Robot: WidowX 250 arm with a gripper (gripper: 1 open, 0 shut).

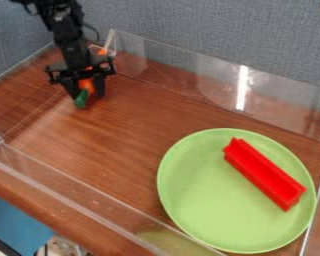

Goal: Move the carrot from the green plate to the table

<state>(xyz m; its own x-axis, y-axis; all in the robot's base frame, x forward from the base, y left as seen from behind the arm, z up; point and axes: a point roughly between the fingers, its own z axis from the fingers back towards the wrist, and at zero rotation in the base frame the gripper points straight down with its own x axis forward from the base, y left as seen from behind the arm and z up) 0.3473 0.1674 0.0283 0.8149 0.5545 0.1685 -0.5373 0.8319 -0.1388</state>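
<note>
My gripper [84, 92] points down at the far left of the brown wood-grain table [123, 140], shut on the small orange carrot [84, 90]. The carrot's dark green top [81, 100] hangs at or just above the tabletop; I cannot tell whether it touches. The green plate [203, 200] lies at the near right, well away from the gripper, with only a long red block [263, 172] on it.
Clear acrylic walls [216, 80] ring the table, and the left wall runs close to the gripper. A blue-grey fabric backdrop stands behind the table.
</note>
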